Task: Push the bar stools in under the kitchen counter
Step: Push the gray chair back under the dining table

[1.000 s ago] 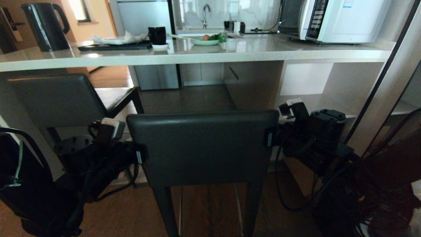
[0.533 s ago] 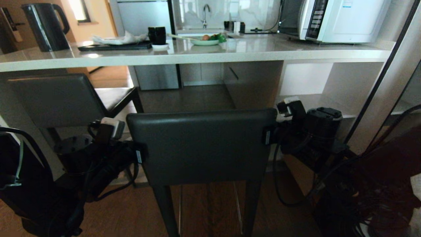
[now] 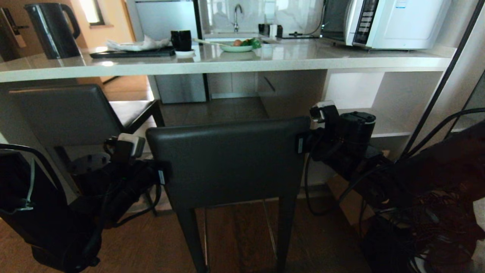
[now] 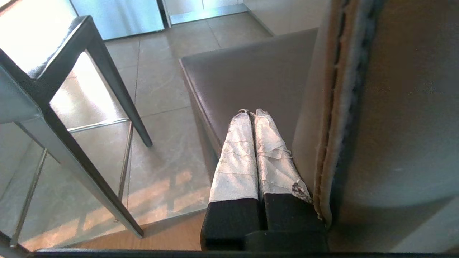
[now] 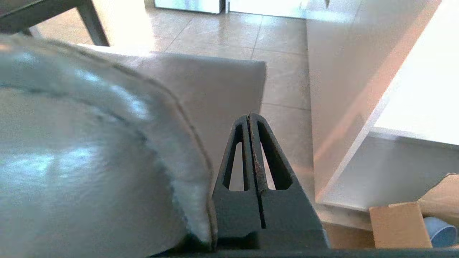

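Dark grey leather-like backrest of the near bar stool (image 3: 231, 163) squarely between the two pincers, seat edge already under the desk (image 3: 227, 62). Left pincer (image 4: 251, 114) clenched with nothing in it, taped fingers pressed together and lying along the backrest's left edge, touching or nearly so. Right pincer (image 5: 250, 120) likewise clenched on nothing, flush against the backrest's right edge. Second bar stool (image 3: 64, 113) beyond and outboard of the left pincer, angled and only partly under the pale stone slab (seat seemingly below the edge, backrest out in front).

Step in hand, as judged: bracing the near stool from both sides and driving it forward beneath the desk. To do it well: keep equal pressure on both backrest edges, so the stool travels straight rather than yawing. Keep contact low on the backrest, since a tall stool on slim legs tips readily when pushed high. Advance slowly over the seam between wood floor and tile ahead of the pincers (a leg could catch there). Watch the white shelf unit (image 3: 382, 110) just outboard of the right pincer, and the other stool's leg near the left one. Stop once the backrest meets the slab's thick edge.
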Robot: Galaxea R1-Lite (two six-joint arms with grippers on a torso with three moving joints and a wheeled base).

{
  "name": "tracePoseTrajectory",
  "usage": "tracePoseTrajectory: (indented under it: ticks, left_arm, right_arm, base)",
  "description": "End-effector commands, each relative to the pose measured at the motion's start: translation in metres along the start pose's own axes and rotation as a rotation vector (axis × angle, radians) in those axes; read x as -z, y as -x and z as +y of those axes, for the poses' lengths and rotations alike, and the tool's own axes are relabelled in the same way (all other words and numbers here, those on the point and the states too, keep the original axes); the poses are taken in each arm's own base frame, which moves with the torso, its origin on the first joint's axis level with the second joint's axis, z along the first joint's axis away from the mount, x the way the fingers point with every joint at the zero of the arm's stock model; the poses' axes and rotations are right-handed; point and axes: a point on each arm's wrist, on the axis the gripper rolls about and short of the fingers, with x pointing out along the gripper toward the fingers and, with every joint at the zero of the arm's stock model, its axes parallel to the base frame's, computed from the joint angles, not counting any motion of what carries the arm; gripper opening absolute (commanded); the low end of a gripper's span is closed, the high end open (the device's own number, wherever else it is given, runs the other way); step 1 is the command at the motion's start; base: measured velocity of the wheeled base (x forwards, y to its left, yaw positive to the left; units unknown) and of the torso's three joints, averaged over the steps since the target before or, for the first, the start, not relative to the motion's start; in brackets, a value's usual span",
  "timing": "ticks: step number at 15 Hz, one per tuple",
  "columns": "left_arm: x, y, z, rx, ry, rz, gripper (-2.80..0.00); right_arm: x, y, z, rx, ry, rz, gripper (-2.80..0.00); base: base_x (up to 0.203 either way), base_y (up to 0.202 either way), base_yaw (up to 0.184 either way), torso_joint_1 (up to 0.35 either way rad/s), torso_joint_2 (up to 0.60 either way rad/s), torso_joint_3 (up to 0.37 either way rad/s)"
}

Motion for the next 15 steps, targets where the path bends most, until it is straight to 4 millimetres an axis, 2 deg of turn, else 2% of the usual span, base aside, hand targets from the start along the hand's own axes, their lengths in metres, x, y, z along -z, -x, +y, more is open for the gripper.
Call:
tracePoseTrajectory:
  ticks: [1, 4, 8, 11, 15]
  left_arm:
    - [0.000, -0.001, 0.001, 0.000, -0.001, -0.006, -2.80]
    - [-0.002, -0.009, 0.004, -0.008, -0.003, -0.026, -2.80]
    - [-0.019, -0.031, 0.009, -0.024, -0.039, -0.102, -2.80]
    - [-0.017, -0.048, 0.019, -0.048, -0.044, -0.091, -2.80]
    - [-0.001, -0.052, 0.019, -0.048, -0.047, -0.047, -2.80]
  right_arm:
    - [0.008, -0.002, 0.002, 0.000, 0.003, 0.016, -2.80]
    - [0.011, 0.005, 0.003, 0.012, 0.003, 0.035, -2.80]
    - [0.012, 0.006, 0.004, 0.012, 0.004, 0.030, -2.80]
    - [0.015, 0.011, 0.008, 0.002, 0.020, 0.016, -2.80]
    - [0.015, 0.011, 0.008, 0.001, 0.031, 0.009, -2.80]
  base:
    - [0.000, 0.000, 0.000, 0.000, 0.00, 0.000]
    - [0.000, 0.000, 0.000, 0.000, 0.00, 0.000]
    - [0.000, 0.000, 0.000, 0.000, 0.00, 0.000]
    - [0.000, 0.000, 0.000, 0.000, 0.00, 0.000]
    - [0.000, 0.000, 0.000, 0.000, 0.00, 0.000]
